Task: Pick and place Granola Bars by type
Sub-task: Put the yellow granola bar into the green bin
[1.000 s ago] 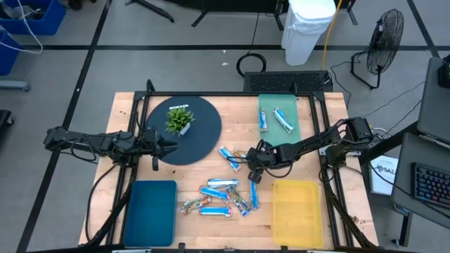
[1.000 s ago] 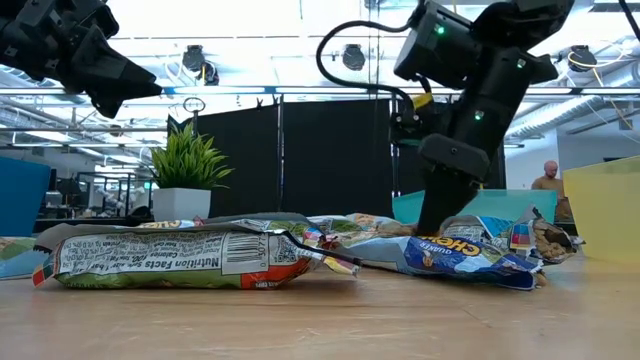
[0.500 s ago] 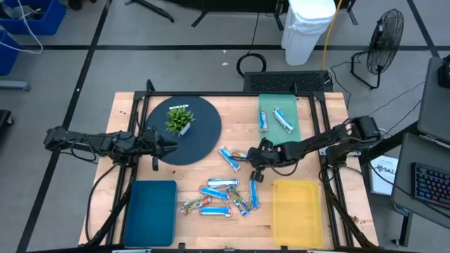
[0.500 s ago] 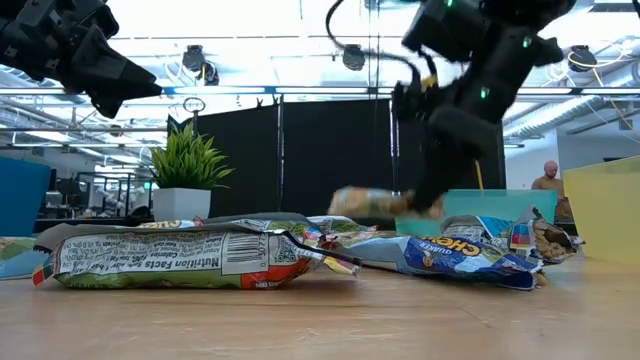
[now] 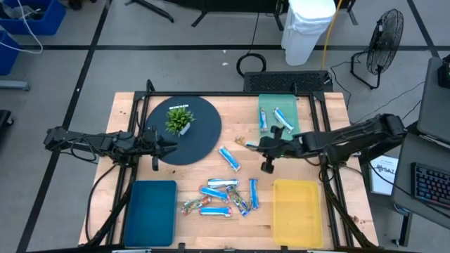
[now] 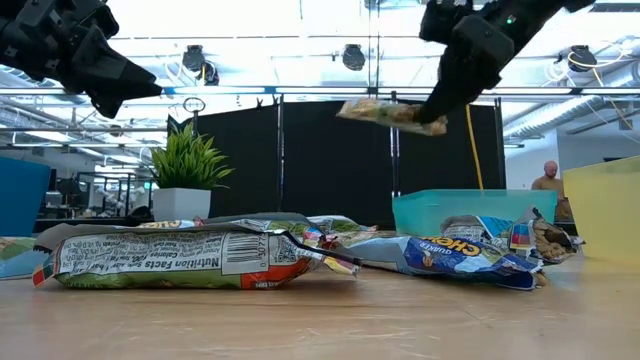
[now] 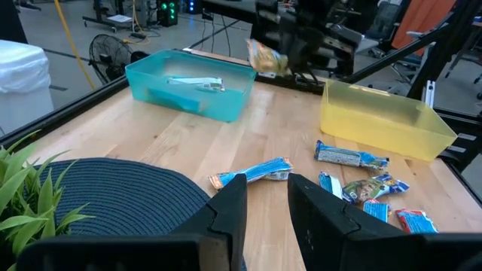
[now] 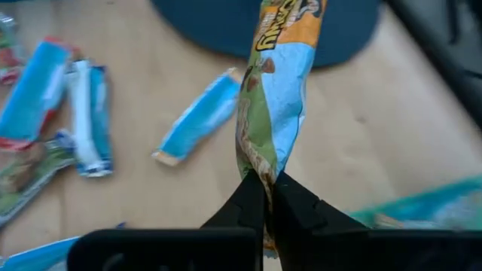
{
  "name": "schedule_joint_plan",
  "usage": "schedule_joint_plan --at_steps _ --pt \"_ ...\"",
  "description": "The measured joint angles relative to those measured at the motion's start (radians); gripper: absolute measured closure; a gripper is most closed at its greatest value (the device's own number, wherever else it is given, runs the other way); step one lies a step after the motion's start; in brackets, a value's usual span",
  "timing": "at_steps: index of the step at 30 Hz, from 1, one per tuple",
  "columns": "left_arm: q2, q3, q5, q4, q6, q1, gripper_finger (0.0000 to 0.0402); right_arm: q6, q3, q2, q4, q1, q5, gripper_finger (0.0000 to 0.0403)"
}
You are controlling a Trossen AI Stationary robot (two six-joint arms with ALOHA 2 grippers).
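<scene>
My right gripper is raised above the middle of the table, shut on a brownish-green, orange and light blue granola bar. Several more bars, mostly blue and white, lie flat on the wood in a loose group between the blue and yellow trays. Two blue bars lie in the teal tray. My left gripper is open and hovers over the edge of the dark round mat, touching nothing. My right gripper pinches the brownish-green bar by one end of its wrapper between the two fingers. The fingers come from the table's right, slanting down. The bar sticks out beyond the fingertips toward the table's left, nearly level and lifted clear of the table.
A small potted plant stands on the dark round mat. A blue tray sits near the table's near left, a yellow tray near right, and the teal tray at the far right. Bare wood lies between the teal and yellow trays.
My right gripper has risen from the table with the brownish-green bar and drifted toward the far right, toward the teal tray. The bar, which lay among the others, now hangs clear in the air. The left arm has kept still.
</scene>
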Motion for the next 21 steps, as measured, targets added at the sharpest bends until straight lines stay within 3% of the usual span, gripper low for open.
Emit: schedule_joint_plan --at_steps 21 --pt "0.000 0.000 0.000 0.001 0.000 0.000 0.0300 0.126 -0.146 -0.215 -0.033 -0.001 0.470 0.0398"
